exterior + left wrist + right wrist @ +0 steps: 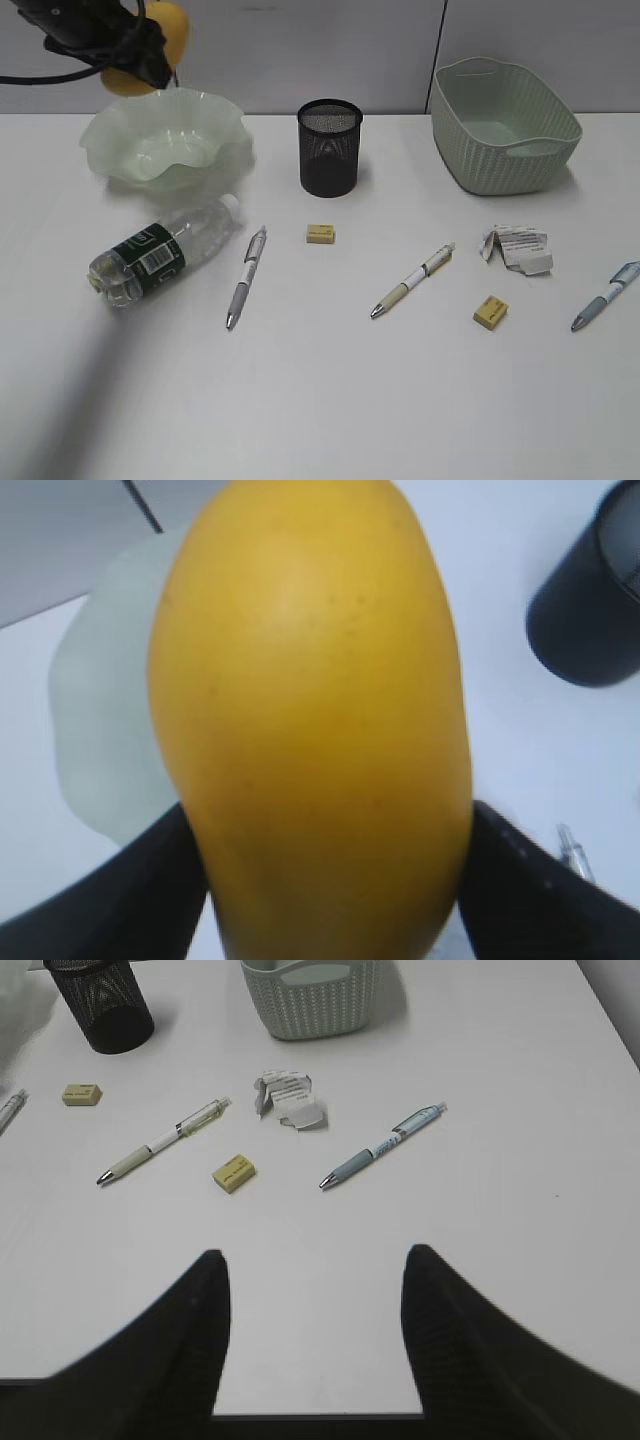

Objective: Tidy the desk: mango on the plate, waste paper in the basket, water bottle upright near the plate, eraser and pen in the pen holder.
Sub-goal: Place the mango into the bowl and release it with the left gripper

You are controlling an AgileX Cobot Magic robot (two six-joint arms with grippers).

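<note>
Smooth yellow-orange oval mango (310,730): skin unbroken, faint small dark speckles, a soft sheen on its upper half. It fills most of the left wrist view.

The black left gripper (330,880) pinches the mango between its two fingers (130,900), one pressed against each lower flank of the fruit; most of its length projects past the fingertips. In the exterior view the fruit (150,45) hangs in the air at upper left, partly hidden behind the dark gripper body (105,40), above the far left rim of the translucent pale green wavy-rimmed plate (165,140). Not touching the plate.

Black right gripper (315,1290): jaws spread, nothing between them, hovering over a bare stretch of the plain white desk (520,1220).

On the desk: small clear plastic water bottle with dark green label (160,255) lies on its side just in front of the plate, white cap toward it. Black wire-mesh cylindrical pen holder (329,147) stands upright to the right of the plate. Pale green ribbed plastic basket (505,125) at far right. Crumpled white waste paper with grey print (517,248) lies in front of the basket.

Three pens lie flat: grey (246,276), cream-and-white (412,280), blue-grey (606,295). Two small yellow erasers: one (320,233) before the pen holder, one (490,312) near the waste paper.
</note>
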